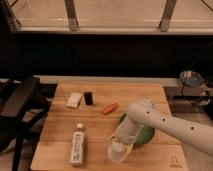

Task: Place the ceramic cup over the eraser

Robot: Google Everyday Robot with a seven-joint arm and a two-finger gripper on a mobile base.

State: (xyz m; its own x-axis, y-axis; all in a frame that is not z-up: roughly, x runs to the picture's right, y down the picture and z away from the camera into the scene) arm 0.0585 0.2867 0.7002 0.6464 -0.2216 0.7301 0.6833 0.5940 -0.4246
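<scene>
Claw (pixel 120 142) is sitting at cup (pixel 116 153) by counter's (pixel 56 127) near edge, can't tell its grip, risking nudging cup off.

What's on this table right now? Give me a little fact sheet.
gripper: low over the table's front edge, at the ceramic cup
eraser: back left, beside a white block, apart from the cup
green bowl: behind the arm, partly hidden
white bottle: lying front left
orange piece: between eraser and bowl
</scene>
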